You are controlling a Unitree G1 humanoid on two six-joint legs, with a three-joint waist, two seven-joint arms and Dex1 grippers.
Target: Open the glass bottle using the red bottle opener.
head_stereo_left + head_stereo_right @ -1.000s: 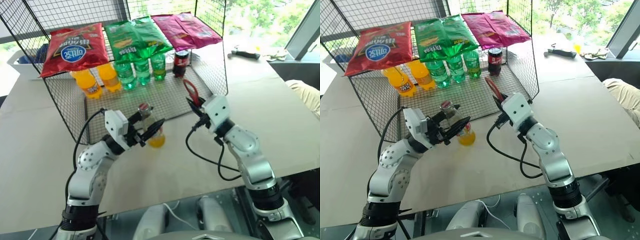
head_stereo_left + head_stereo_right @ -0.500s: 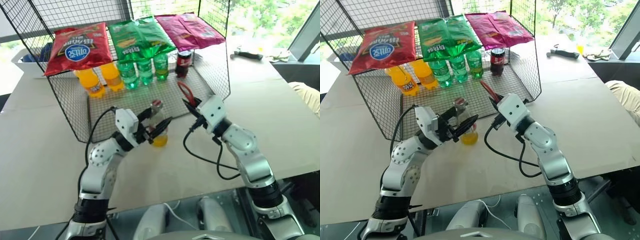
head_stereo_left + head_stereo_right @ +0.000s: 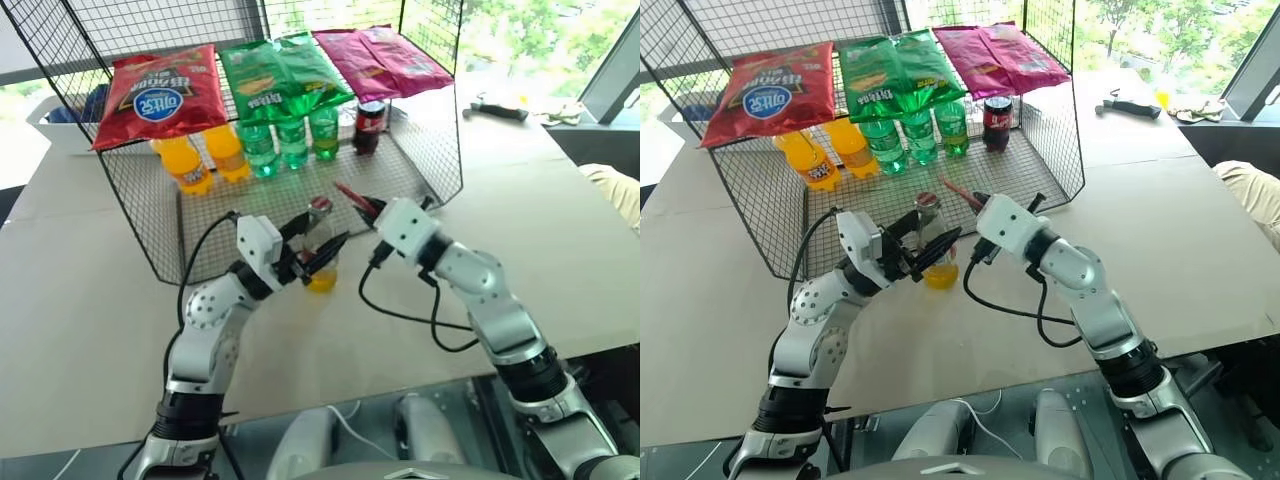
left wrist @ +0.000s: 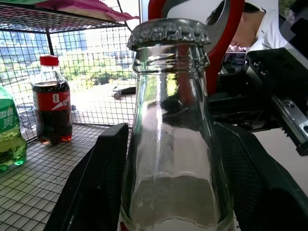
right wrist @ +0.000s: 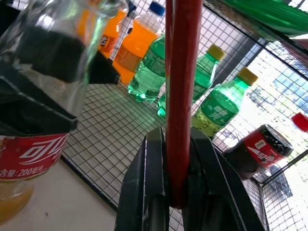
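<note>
- The table [image 3: 90, 300] runs wide and pale, with a wire rack [image 3: 440, 150] standing on its far half. Crisp bags [image 3: 160, 95] lie along the rack's top, and orange bottles [image 3: 185, 165], green bottles [image 3: 262, 150] and a small cola bottle [image 3: 366, 125] line up beneath.
- The left gripper [image 3: 312, 248] has its two black fingers set partly apart around the body of the glass bottle [image 3: 319, 245], holding it upright just off the near edge of the rack floor. The crimped cap is on.
- The right gripper [image 3: 366, 207] is clamped tight on the handle of the red bottle opener [image 3: 352, 193], which points left toward the bottle top. From the left wrist view, the opener's ring sits close behind the cap, not yet hooked.
- What could go wrong, to my eye: the ring may slide over the cap without catching the crimp, since it comes in from the side. A hard lever could twist the bottle in the left fingers or tip it and spill the drink. The thin handle might also swivel in the right grip.
</note>
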